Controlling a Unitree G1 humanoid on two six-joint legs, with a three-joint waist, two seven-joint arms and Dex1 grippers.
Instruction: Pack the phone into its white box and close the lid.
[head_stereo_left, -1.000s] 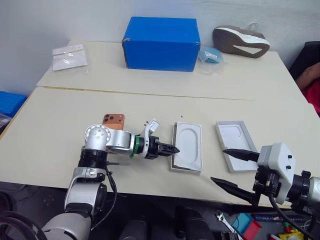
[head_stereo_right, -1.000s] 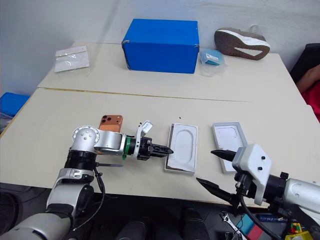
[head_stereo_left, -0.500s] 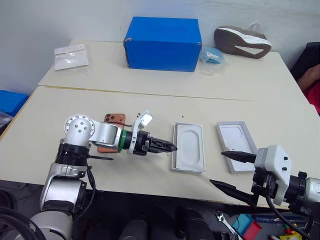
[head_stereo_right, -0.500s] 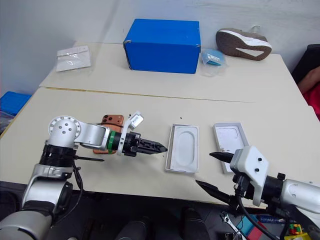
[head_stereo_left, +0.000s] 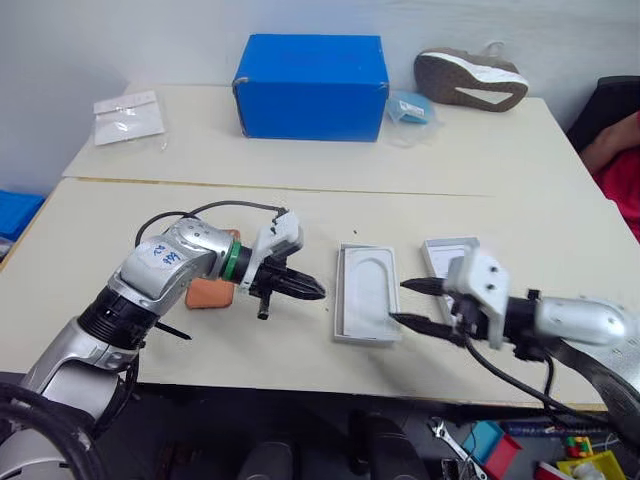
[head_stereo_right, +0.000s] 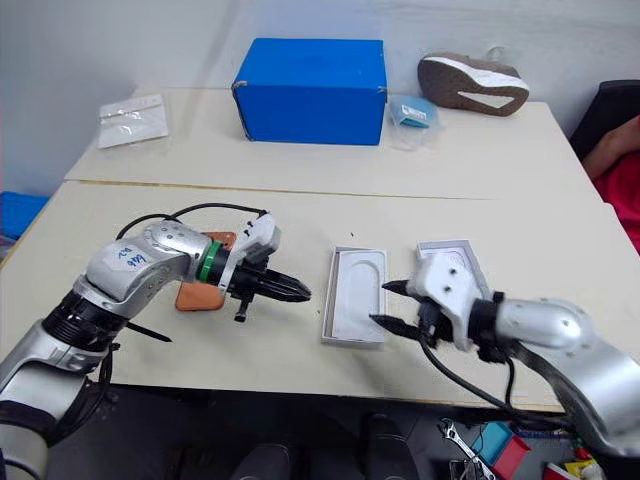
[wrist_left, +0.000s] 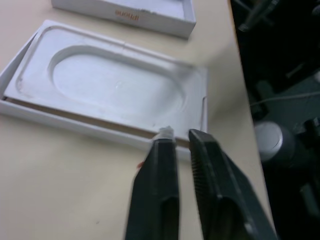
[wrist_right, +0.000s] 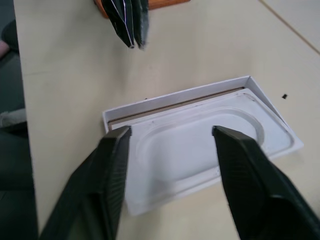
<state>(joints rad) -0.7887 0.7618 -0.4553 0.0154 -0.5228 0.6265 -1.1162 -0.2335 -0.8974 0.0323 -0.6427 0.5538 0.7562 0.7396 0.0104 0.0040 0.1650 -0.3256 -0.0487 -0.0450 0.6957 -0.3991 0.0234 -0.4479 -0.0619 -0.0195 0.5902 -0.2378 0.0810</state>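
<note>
Nearest the front edge of the tabletop (head_stereo_left: 90, 250), the right pincer (head_stereo_left: 412, 303) hovers at about five o'clock with its two black fingers spread apart and nothing between them, aimed at the near end of the white box (head_stereo_left: 366, 304). That looks like a reach for the flat white insert (head_stereo_right: 356, 300) with the oval recess, which sits in the tray and would likely have to come out before anything is packed. At about seven o'clock the left pincer (head_stereo_left: 305, 290) points toward the box's side with its fingers pressed together, empty, just short of the wall. Behind the left wrist lies the phone (head_stereo_left: 208, 291), flat on the tabletop, well apart from the box and not yet packed. To the right of the box lies the lid (head_stereo_left: 447, 257), inner face up, set aside so the tray is free. Further off, at twelve o'clock, stands a blue box (head_stereo_left: 310, 73); a shoe (head_stereo_left: 470, 78) lies at one o'clock and a plastic packet (head_stereo_left: 128, 114) at ten. One phone, one box, one lid, one insert, two pincers.
</note>
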